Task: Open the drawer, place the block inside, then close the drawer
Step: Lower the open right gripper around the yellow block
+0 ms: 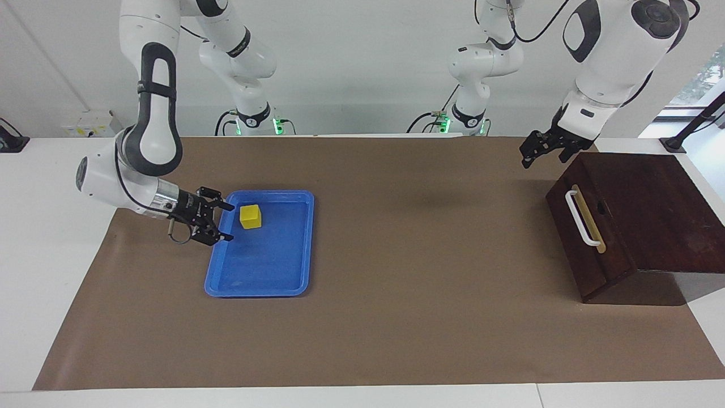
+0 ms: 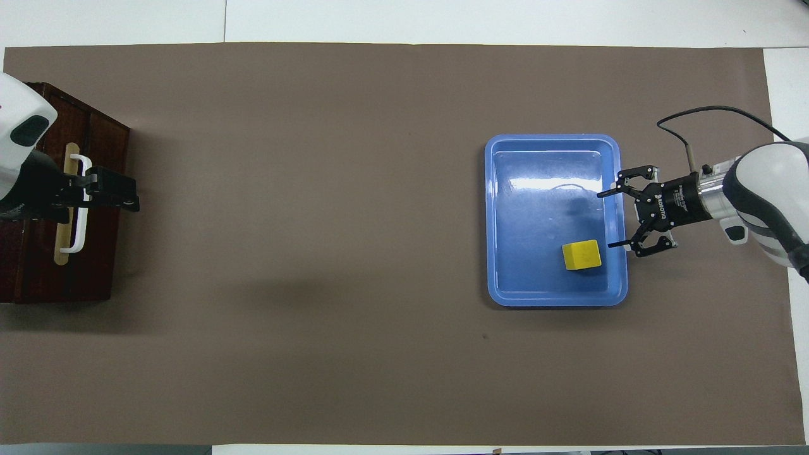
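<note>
Yellow block (image 1: 250,216) sits inside the flat blue tray (image 1: 294,277), in the tray's corner nearest the robots and toward the right arm's end of the desk (image 1: 34,238) — it rests flat on the tray floor, apart from the rim. The tray lies on the brown mat (image 1: 408,317) that covers most of the desk. The right pincer (image 1: 226,222) is low and slants steeply down, over the tray's edge just beside the block, its fingers spread wide with nothing between them; in the overhead view its two tips (image 2: 603,194) reach just past the tray's rim, and the block (image 2: 581,254) lies close by but untouched. At the left arm's end of the desk stands the dark brown cabinet (image 1: 651,187), set at an angle to the mat's edge, with its drawer (image 1: 583,238) fully shut — the white bar handle (image 1: 579,218) on its pale wood strip faces the middle of the desk. The left pincer (image 1: 541,152) hangs in the air high by the middle of the cabinet's drawer front, waiting, fingers spread and empty, clear of the handle.
</note>
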`<state>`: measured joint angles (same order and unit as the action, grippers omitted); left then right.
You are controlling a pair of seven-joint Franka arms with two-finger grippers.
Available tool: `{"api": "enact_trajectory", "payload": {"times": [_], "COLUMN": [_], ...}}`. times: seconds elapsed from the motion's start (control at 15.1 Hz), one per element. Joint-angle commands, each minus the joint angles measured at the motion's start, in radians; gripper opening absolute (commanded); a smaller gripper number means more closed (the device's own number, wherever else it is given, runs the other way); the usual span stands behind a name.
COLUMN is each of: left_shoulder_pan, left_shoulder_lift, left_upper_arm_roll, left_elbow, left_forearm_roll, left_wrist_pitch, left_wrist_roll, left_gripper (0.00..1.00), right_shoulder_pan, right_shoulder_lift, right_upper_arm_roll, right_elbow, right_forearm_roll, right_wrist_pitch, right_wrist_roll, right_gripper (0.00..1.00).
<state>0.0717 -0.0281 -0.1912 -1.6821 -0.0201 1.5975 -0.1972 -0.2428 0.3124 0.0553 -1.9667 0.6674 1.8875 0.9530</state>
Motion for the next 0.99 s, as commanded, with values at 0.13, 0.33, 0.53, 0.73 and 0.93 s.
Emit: {"api": "enact_trajectory", "payload": {"times": [0.13, 0.33, 0.53, 0.73, 0.93], "left_shoulder_pan": [0.002, 0.002, 0.002, 0.002, 0.002], "left_shoulder_lift": [-0.026, -0.026, -0.026, -0.026, -0.026], "left_upper_arm_roll": [0.004, 0.004, 0.004, 0.004, 0.004], "left_elbow": [-0.025, -0.025, -0.025, -0.024, -0.025], "left_forearm_roll": [-0.012, -0.012, -0.012, -0.012, -0.012], "left_wrist_pitch": [0.006, 0.006, 0.006, 0.006, 0.006], "left_wrist_roll": [-0.008, -0.008, -0.008, -0.007, -0.008], "left_gripper": [1.00, 1.00, 1.00, 1.00, 1.00], "right_shoulder_pan": [-0.016, -0.041, -0.039, -0.041, -0.042], "right_shoulder_lift": [0.033, 0.025, 0.021, 0.014, 0.005], "right_upper_arm_roll": [0.012, 0.011, 0.009, 0.009, 0.009], "right_elbow": [0.019, 0.009, -0.011, -0.035, -0.073], "right_forearm_roll": [0.049, 0.049, 0.049, 0.052, 0.052], "right_wrist_pitch": [-0.053, -0.105, -0.104, -0.096, -0.085], "right_wrist_roll": [-0.049, -0.135, -0.192, -0.206, -0.240], "right_gripper": [1.00, 1.00, 1.00, 1.00, 1.00]}}
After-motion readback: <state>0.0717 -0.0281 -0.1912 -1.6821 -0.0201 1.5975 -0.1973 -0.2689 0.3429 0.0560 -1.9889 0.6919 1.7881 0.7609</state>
